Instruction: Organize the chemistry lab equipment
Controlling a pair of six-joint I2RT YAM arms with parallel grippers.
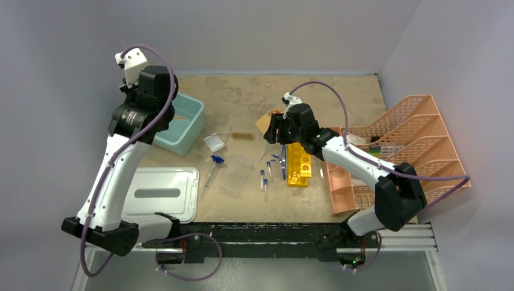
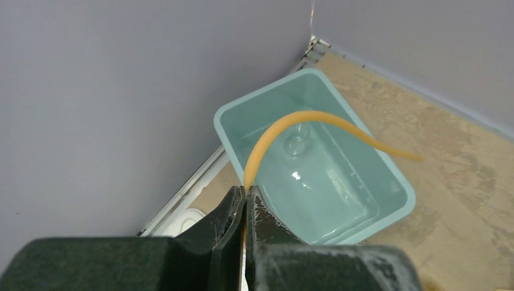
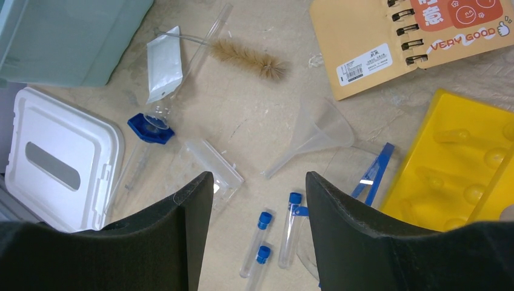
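Note:
My left gripper (image 2: 246, 189) is shut on one end of a tan rubber hose (image 2: 315, 115), which arcs over the teal bin (image 2: 407, 194). In the top view this gripper (image 1: 138, 91) is raised at the far left above the bin (image 1: 193, 109). My right gripper (image 3: 259, 182) is open and empty, hovering over three blue-capped tubes (image 3: 290, 227) lying on the table. Two yellow racks (image 1: 299, 165) lie just right of it. A clear zip bag (image 1: 237, 173), the brush (image 3: 248, 57), a bag (image 3: 163, 63) and a clear funnel (image 3: 315, 130) lie to the left.
A white lid (image 1: 163, 194) lies at the near left. The salmon-pink mesh organiser (image 1: 412, 145) stands at the right. A tan spiral notebook (image 3: 388, 36) lies behind the yellow rack (image 3: 460, 163). A pair of blue-framed safety glasses (image 3: 373, 173) lies beside the tubes.

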